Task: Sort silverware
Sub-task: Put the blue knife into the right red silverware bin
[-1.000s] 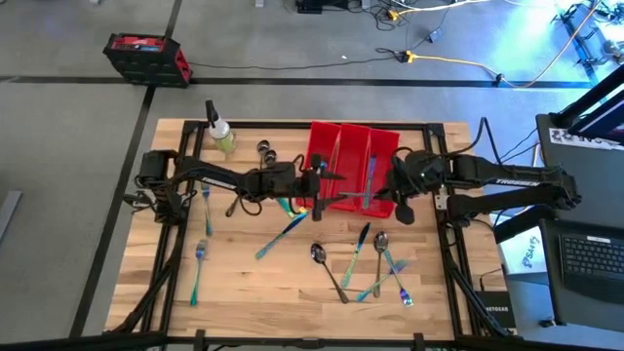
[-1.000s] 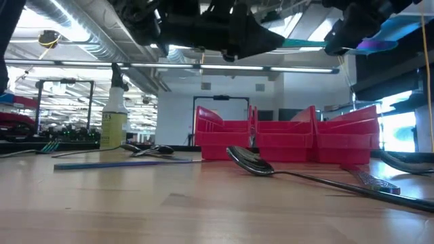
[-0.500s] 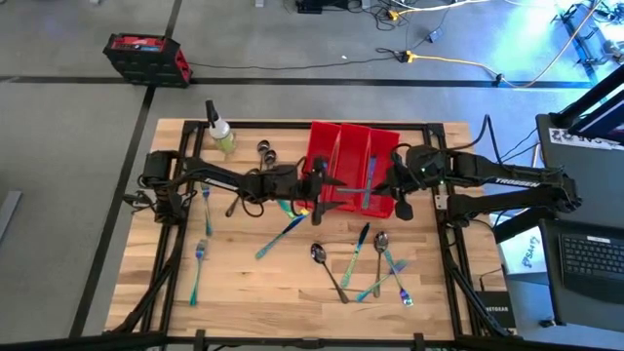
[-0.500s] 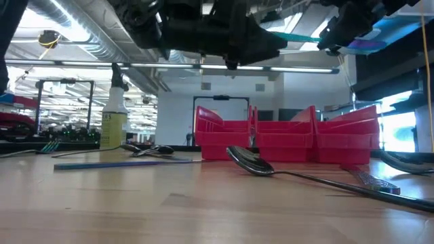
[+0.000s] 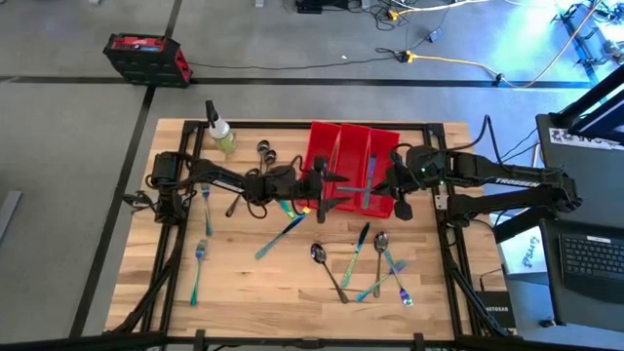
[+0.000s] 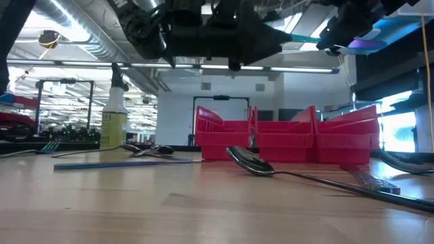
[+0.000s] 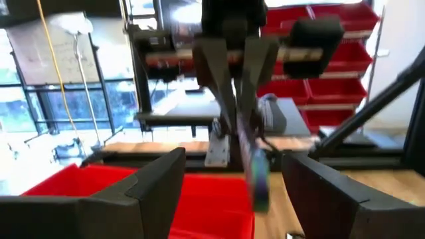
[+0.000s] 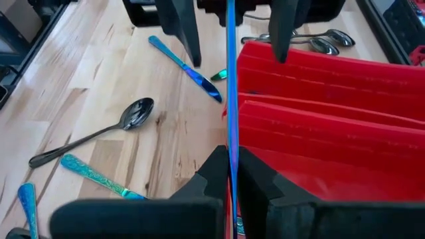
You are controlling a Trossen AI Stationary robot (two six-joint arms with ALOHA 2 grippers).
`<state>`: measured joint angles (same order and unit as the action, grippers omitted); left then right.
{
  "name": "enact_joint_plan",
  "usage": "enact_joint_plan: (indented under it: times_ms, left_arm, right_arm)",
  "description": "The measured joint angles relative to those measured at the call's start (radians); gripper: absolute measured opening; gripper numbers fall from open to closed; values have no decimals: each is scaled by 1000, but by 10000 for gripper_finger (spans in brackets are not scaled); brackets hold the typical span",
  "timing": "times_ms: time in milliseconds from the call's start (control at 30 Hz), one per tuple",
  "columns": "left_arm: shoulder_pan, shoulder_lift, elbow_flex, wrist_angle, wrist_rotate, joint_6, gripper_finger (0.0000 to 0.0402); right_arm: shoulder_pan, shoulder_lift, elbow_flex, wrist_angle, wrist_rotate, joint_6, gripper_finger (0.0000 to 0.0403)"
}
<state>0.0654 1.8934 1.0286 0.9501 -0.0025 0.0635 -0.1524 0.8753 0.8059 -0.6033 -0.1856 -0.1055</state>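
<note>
My right gripper (image 8: 230,169) is shut on a thin blue iridescent piece of silverware (image 8: 230,79). It holds the piece out over the three long red bins (image 5: 356,161) toward my left gripper (image 5: 327,185). My left gripper (image 7: 232,162) is open and level. One of its fingers (image 8: 182,26) stands on either side of the piece's free end (image 7: 257,189), without touching it. More silverware lies flat on the wooden table: a knife (image 5: 288,229), a spoon (image 5: 327,268) and forks (image 5: 200,258). My right gripper pinches the piece between its two fingers at one end (image 8: 230,151). The fingers come from the table's right side, slanting downward, and the piece runs on along them. It is lifted clear above the bins, edge-on in the right wrist view, with its free end toward the left gripper.
A spray bottle (image 5: 219,132) with yellowish liquid stands at the far left. Two spoons (image 5: 265,151) lie left of the bins. Further pieces (image 5: 380,263) lie scattered near the front right. A black frame (image 5: 439,244) borders the table.
My left gripper has rolled a little about its own axis and tipped toward level, drawing slightly nearer the held piece's free end. My right gripper and the piece have kept still.
</note>
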Motion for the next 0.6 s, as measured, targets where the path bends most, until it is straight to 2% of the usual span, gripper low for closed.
enact_joint_plan:
  times_ms: [333, 600]
  left_arm:
    - [0, 0, 0, 10, 10, -37, 227]
    - [-1, 0, 0, -6, 8, -28, 131]
  right_arm:
    - [0, 1, 0, -12, 1, 3, 0]
    - [0, 1, 0, -23, 20, 3, 0]
